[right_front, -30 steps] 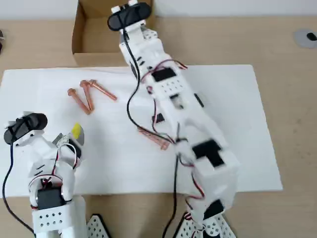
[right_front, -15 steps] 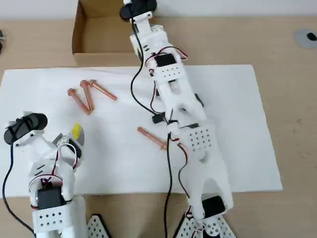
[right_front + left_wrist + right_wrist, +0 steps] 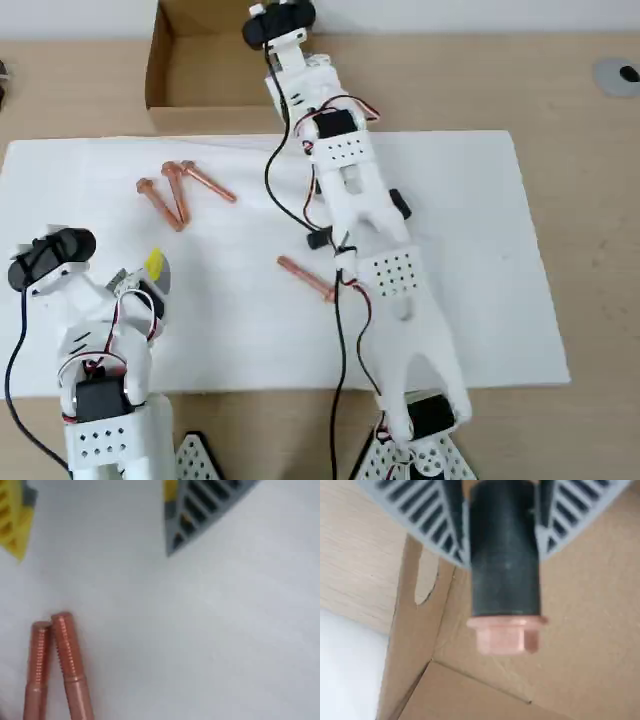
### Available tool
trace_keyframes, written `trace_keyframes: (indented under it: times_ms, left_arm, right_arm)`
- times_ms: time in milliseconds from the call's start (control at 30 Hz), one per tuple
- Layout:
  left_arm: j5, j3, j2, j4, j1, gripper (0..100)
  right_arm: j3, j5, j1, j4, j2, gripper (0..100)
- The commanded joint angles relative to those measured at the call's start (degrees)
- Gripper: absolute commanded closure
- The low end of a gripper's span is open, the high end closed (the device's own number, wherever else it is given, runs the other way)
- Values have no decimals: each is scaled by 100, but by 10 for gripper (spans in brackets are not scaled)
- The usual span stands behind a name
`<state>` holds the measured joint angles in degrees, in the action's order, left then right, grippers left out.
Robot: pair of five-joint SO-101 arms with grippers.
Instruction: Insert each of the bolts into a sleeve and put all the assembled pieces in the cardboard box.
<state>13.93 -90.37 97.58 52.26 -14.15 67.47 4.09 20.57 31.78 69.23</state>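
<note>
Setting: looks like a robotics lab bench. I sit on a wood-grain desk with a cable port. A white sheet is spread over it, a box stands at the far edge, and bare wires run along my white plastic arms.

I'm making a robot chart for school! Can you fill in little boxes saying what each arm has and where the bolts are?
Right end effector: shut on a black sleeve with a copper bolt in it, held over the inside of the cardboard box
Left end effector: open, holding nothing, above the white sheet
Loose bolts: a group of three bolts on the sheet near the box; a single bolt mid-sheet beside the right arm
Job status: four bolts not yet in sleeves
</note>
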Motion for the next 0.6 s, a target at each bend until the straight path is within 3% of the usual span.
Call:
trace_keyframes:
  times_ms: [0,100,300,567]
  left_arm:
    - [-44,18,22,-114,70,802]
    - [-44,18,22,-105,70,802]
    - [-44,18,22,-97,70,802]
    - [-44,18,22,-88,70,802]
  right_arm:
    - [462,176,-136,0,-119,985]
    - [462,211,-136,0,-119,964]
    - [435,202,-136,0,-119,811]
    - [435,202,-136,0,-119,793]
